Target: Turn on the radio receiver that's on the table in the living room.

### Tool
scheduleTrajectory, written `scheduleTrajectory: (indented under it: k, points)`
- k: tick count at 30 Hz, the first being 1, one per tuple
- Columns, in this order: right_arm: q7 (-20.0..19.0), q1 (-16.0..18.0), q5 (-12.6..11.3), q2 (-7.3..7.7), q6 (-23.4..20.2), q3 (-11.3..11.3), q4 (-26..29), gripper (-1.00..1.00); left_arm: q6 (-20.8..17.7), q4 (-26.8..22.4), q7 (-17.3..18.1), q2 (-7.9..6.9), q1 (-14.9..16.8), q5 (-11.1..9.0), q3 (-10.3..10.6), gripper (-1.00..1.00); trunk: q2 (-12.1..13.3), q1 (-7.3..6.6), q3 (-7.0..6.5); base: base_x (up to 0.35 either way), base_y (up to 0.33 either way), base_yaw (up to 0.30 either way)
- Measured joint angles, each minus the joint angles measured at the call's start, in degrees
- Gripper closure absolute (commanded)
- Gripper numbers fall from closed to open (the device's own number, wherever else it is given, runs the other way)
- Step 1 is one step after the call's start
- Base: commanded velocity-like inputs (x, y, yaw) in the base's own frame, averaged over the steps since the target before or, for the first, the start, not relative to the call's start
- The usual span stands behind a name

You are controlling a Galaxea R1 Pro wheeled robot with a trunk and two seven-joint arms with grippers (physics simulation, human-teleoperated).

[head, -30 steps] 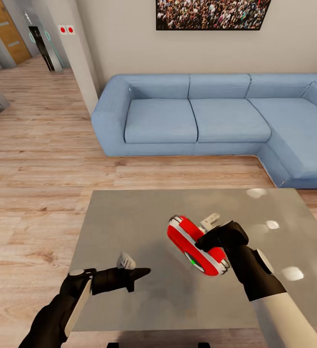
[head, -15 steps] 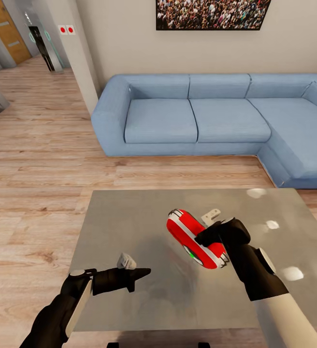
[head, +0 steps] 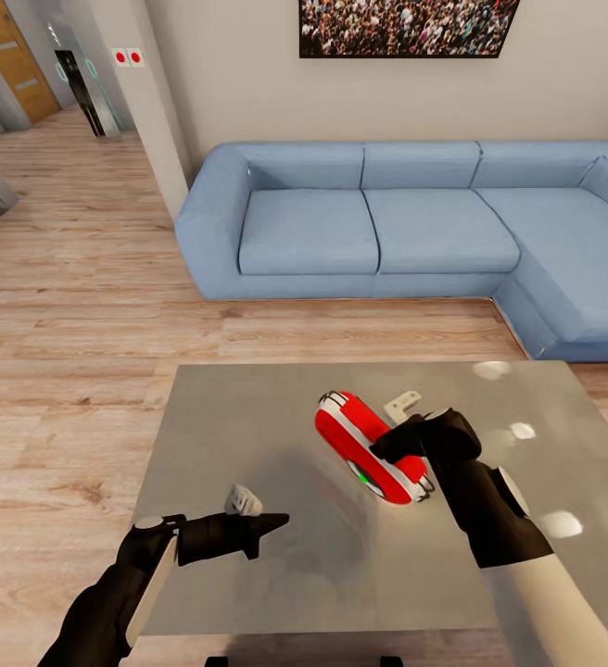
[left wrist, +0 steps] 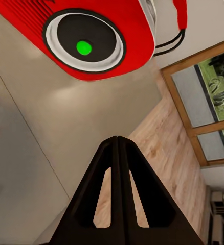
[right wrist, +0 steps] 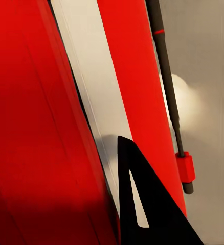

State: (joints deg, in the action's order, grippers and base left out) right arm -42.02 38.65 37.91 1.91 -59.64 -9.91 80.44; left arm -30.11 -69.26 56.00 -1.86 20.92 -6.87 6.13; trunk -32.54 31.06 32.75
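Radio receiver (head: 367,446): small red rounded body with a white trim band, tilted on edge over the middle of the desk (head: 248,435), right of centre. Dark round dial on its face carries a green dot (left wrist: 84,48), seen from the left wrist view. Thin wire handle (right wrist: 168,97) runs along one side.

Right pincer (head: 399,445): clamped on the radio receiver across its upper edge; the right wrist view has one black finger (right wrist: 142,204) lying against the white band.

Left pincer (head: 272,524): fingers together, holding nothing, hovering low over the desk near its front edge, pointed toward the radio's face and well apart from it.

Desk: glossy grey top, reflective, with pale light spots on its right side.

Surroundings: blue L-shaped sofa (head: 415,232) beyond the desk, light wood plank floor (head: 72,306), framed crowd picture (head: 406,26) on the beige wall.

Step in hand, as judged: steadying the radio for a press on the dial. Advice: keep the right grip firm and the face turned toward the left arm; bring the closed left tip straight onto the dial centre, slowly, so the radio does not twist out of the grip.
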Motion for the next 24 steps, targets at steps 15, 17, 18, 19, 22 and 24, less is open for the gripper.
scheduleTrajectory:
  k: [15,17,18,19,22,24]
  points:
    - [1.1,-1.0,0.1,-0.31,13.4,4.5,-4.0,1.0,-0.5,1.1,-0.1,0.0,0.0,-0.6,0.0,1.0,0.0,0.0,0.0,0.0,0.0,0.0]
    - [1.4,-1.2,-1.3,-0.33,13.9,4.6,-4.4,1.0,-0.5,1.2,-0.1,0.01,0.0,-0.6,0.0,1.0,0.0,0.0,0.0,0.0,0.0,0.0]
    - [1.5,-1.2,-1.3,-0.33,14.2,4.7,-4.4,1.0,-0.5,1.2,-0.1,0.01,0.0,-0.6,0.0,1.0,0.0,0.0,0.0,0.0,0.0,0.0]
    - [1.9,-1.2,-1.2,-0.31,14.6,4.7,-4.5,1.0,-0.5,1.3,-0.1,0.01,0.0,-0.6,0.0,1.0,0.0,0.0,0.0,0.0,0.0,0.0]
    - [2.6,-2.9,-1.9,-0.31,16.1,4.8,-4.7,1.0,-0.5,1.3,-0.1,0.01,0.0,-0.6,0.0,1.0,0.0,0.0,0.0,0.0,0.0,0.0]
    - [2.8,-3.8,-2.1,-0.29,17.2,4.8,-4.8,1.0,-0.5,1.3,-0.1,0.01,0.0,-0.6,0.0,1.0,0.0,0.0,0.0,0.0,0.0,0.0]
